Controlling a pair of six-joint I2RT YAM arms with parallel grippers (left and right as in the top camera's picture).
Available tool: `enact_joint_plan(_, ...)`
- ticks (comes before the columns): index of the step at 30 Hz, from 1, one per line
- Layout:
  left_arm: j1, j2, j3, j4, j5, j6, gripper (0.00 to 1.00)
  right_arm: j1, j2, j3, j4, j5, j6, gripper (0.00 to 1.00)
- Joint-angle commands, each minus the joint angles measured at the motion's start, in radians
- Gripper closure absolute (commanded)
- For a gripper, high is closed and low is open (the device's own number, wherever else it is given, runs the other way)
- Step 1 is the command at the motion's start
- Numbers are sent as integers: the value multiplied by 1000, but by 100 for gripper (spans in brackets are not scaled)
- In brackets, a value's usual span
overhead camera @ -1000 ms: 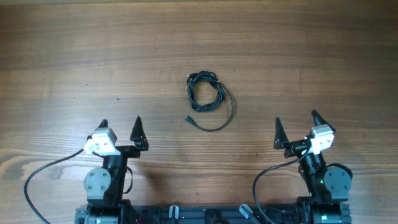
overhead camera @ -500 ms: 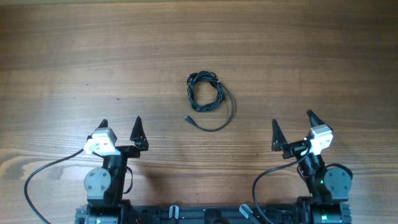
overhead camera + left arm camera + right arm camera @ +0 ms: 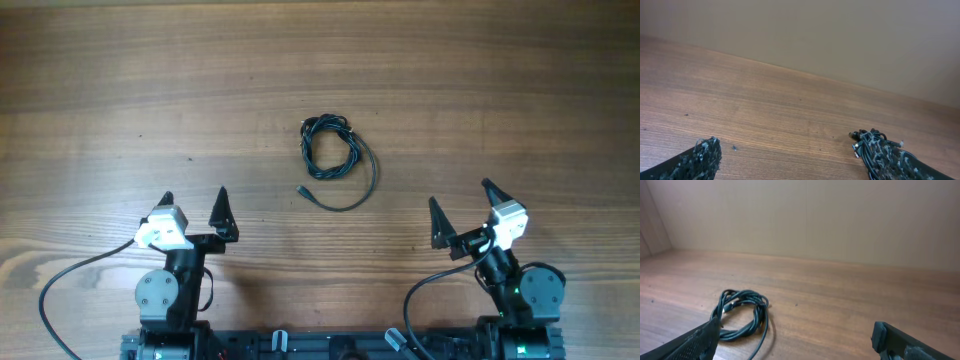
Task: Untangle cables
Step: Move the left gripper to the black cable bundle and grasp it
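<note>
The cables [image 3: 326,125] lie in a small black coil at the table's middle, with one loose end curving down to a plug [image 3: 303,190]. My left gripper [image 3: 194,194] stands open at the lower left, well short of the coil. My right gripper [image 3: 459,192] stands open at the lower right, angled toward the coil and apart from it. In the left wrist view the cables [image 3: 865,137] show beyond the right fingertip of the open gripper [image 3: 797,150]. In the right wrist view the cables [image 3: 761,316] lie ahead at the left, and the gripper [image 3: 795,327] holds nothing.
The wooden table [image 3: 500,80] fills the overhead view. Thick black arm wires [image 3: 75,270] loop near the left base and near the right base [image 3: 420,285]. A plain wall [image 3: 840,215] rises behind the table's far edge.
My right gripper has shifted a little to the left and turned toward the cables. The left arm and the cables have not moved.
</note>
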Motion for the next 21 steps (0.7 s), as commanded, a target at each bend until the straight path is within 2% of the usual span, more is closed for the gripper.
enact_joint_plan(1,8,7,34,-11,1,24,0,-2,29,55,-5,-20,7,0)
enact_joint_plan(8,8,164,140,-12,1,24,0,-2,121,121,-5,-21,-19,0)
enact_joint_plan(14,8,422,343,-29,30,24,0,-2,245,255,-61,-48,-39,0)
enact_joint_plan(18,8,621,545,-145,58,24,0,-2,354,396,-151,-70,-45,0)
enact_joint_plan(21,8,821,774,-295,100,24,0,-2,464,553,-266,-73,-45,0)
